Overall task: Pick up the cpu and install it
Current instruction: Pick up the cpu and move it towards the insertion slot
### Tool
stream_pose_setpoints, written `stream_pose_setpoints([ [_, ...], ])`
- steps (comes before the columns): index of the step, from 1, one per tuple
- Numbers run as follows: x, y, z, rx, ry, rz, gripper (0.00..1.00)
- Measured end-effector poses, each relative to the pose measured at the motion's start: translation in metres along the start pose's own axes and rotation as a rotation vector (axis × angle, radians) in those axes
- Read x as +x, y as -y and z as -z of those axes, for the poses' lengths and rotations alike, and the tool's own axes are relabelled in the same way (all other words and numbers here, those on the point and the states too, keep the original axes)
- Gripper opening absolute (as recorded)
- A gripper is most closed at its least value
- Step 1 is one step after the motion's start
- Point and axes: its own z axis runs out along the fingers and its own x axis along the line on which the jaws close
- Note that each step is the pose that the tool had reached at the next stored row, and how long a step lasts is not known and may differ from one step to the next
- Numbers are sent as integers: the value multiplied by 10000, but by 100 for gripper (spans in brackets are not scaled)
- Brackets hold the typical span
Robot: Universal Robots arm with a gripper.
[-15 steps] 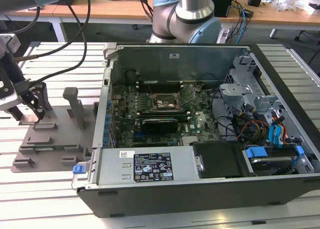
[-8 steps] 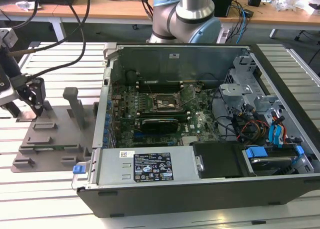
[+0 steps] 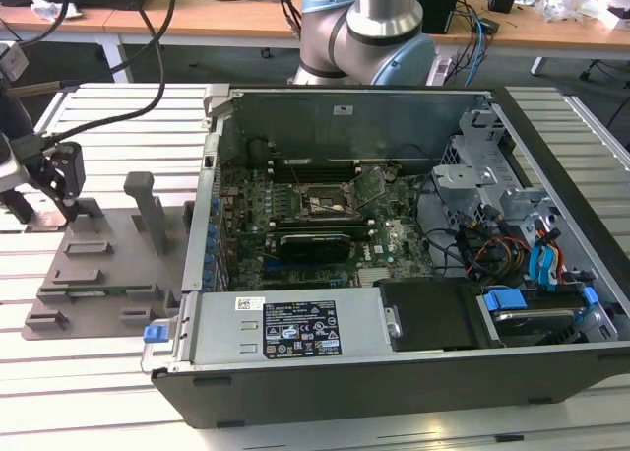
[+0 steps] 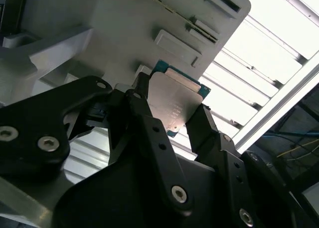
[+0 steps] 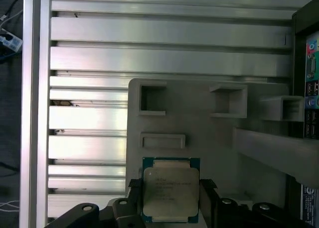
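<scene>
The cpu [image 5: 170,194] is a flat square chip with a silver top and a thin green edge. My gripper [image 5: 169,188] is shut on it, one black finger against each of two opposite sides. In the second wrist view the cpu [image 4: 175,96] sits between the fingertips [image 4: 143,96], just over the grey tray [image 4: 99,34]. In the exterior view my gripper [image 3: 61,180] hangs over the tray [image 3: 108,264] at the exterior view's left. The open motherboard socket [image 3: 320,205] lies inside the computer case [image 3: 394,234], well off to the exterior view's right.
The grey tray has raised posts [image 3: 148,205] and empty recesses [image 5: 152,98]. The case's side wall [image 3: 202,225] stands between tray and motherboard. Cables and a drive cage [image 3: 492,225] fill the case's right side. Everything rests on a slatted aluminium table [image 5: 149,34].
</scene>
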Motion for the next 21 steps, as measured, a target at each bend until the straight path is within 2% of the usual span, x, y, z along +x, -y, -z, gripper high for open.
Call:
stream_pose_setpoints([
  [11, -2, 0, 92, 0, -1, 0, 55],
  [15, -6, -1, 205, 0, -1, 1, 55],
  [21, -8, -8, 283, 3, -1, 1, 55],
])
